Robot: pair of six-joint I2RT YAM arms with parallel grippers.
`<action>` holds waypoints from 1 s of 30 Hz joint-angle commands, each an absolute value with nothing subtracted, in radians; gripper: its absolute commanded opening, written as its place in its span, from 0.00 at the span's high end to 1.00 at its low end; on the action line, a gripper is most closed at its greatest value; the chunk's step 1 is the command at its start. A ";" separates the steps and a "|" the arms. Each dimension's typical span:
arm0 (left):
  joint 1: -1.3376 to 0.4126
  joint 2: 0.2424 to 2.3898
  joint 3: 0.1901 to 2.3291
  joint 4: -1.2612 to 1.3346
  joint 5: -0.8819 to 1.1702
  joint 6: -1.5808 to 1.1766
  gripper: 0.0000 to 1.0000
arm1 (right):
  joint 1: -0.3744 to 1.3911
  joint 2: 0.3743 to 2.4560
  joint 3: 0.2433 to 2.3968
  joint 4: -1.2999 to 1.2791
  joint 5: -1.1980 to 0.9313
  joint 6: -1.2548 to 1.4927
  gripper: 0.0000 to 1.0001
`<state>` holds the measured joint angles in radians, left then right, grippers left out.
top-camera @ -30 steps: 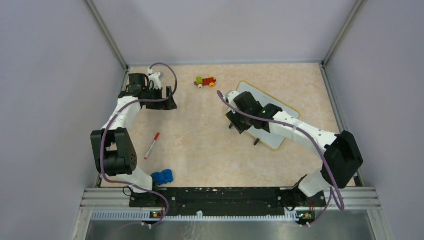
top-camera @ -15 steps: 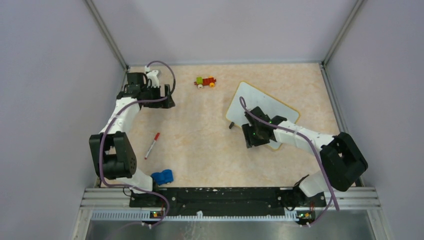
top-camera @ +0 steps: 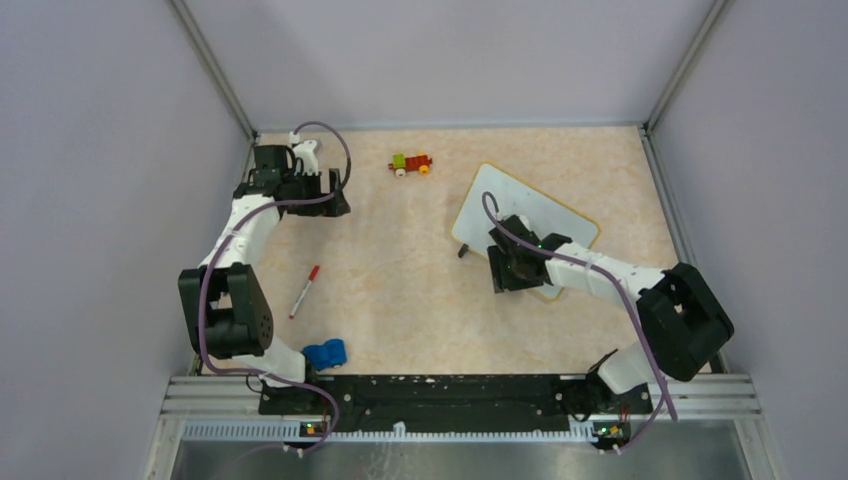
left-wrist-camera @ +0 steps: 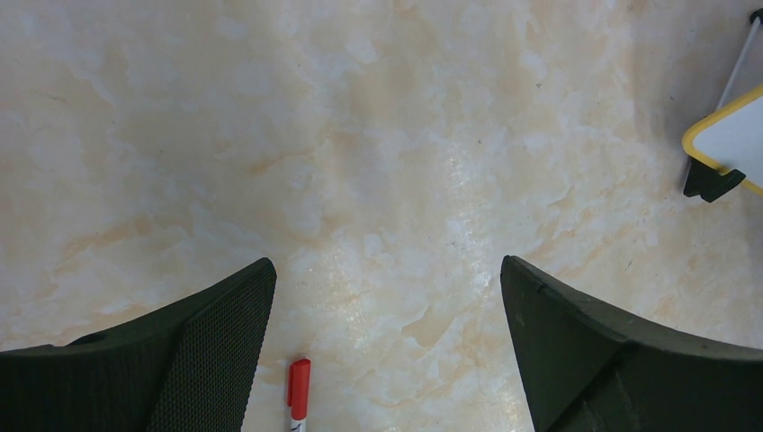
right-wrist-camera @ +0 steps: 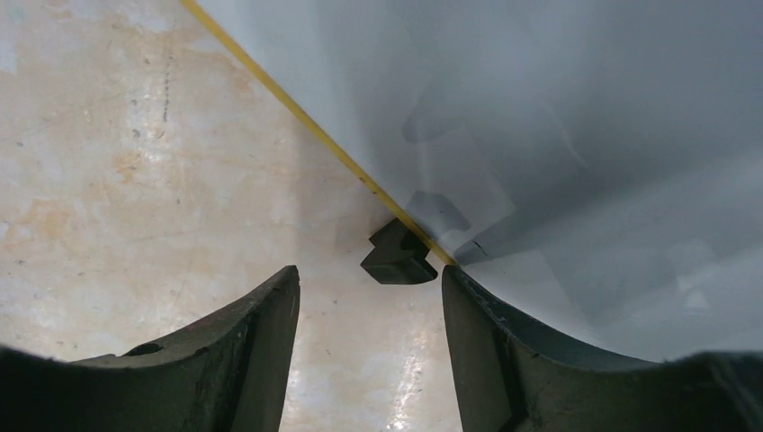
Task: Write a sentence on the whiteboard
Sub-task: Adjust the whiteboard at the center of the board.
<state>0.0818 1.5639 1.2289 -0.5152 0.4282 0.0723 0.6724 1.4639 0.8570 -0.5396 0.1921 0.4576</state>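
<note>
Marker [top-camera: 304, 291] lies unheld on the near-left worktop [top-camera: 400, 290], so no writing is under way. Right claw [right-wrist-camera: 367, 274] hangs released and empty over the whiteboard's [top-camera: 540, 210] near-left edge, beside a black foot [right-wrist-camera: 399, 254], apparently placed to steady it. The whiteboard rests right of centre, seemingly blank, though glare may hide marks. Left claw [left-wrist-camera: 387, 270], far left, gapes empty.

Right pincer [top-camera: 507, 270] — at whiteboard [top-camera: 525, 200] edge

No legible text, label, brand or number anywhere; whiteboard [top-camera: 540, 205] face carries no readable writing.
</note>
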 commanded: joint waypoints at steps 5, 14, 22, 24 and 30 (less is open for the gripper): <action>0.084 1.536 1.230 -0.469 0.449 0.063 0.01 | 0.653 1.493 0.870 -0.505 0.309 0.477 0.50; 0.084 1.540 1.229 -0.468 0.452 0.064 0.01 | 0.613 1.516 0.889 -0.499 0.362 0.436 0.64; 0.084 1.546 1.233 -0.466 0.463 0.066 0.01 | 0.580 1.517 0.877 -0.461 0.412 0.358 0.74; 0.084 1.544 1.232 -0.466 0.462 0.067 0.01 | 0.573 1.511 0.866 -0.433 0.427 0.335 0.74; 0.084 1.545 1.232 -0.469 0.465 0.069 0.01 | 0.524 1.503 0.827 -0.301 0.438 0.276 0.59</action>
<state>0.0818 1.5639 1.2289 -0.4995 0.4484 0.0723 0.5571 1.5169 0.8398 -0.4412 0.3782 0.3367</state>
